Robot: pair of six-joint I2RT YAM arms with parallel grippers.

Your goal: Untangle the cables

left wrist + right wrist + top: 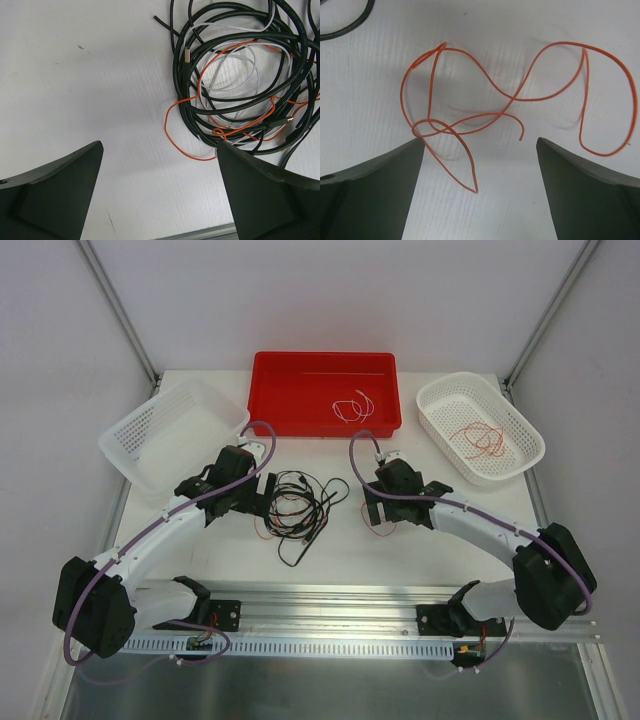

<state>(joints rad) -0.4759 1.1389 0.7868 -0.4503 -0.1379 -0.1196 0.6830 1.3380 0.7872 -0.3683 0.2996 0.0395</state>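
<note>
Partly done, I judge: one thin cable (352,407) is lying in the red tray (262,390) at 12 o'clock, and an orange cable (480,438) in the white basket (430,400) at 2 o'clock. The tangle (300,505) is sitting unsorted on the desk (200,560). The left hand (160,150) is hovering at the tangle's 9 o'clock, spread wide and empty. The right hand (480,142), at 3 o'clock, is gaping over a loose orange wire (515,99), gripping nothing.

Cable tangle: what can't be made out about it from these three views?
Top view: the tangle is too small to trace crossings or count cables.
Left wrist view: it runs off the top and right edges; the camera's own finger covers its lower edge.
Right wrist view: only one black cable shows, cut by the corner.
</note>
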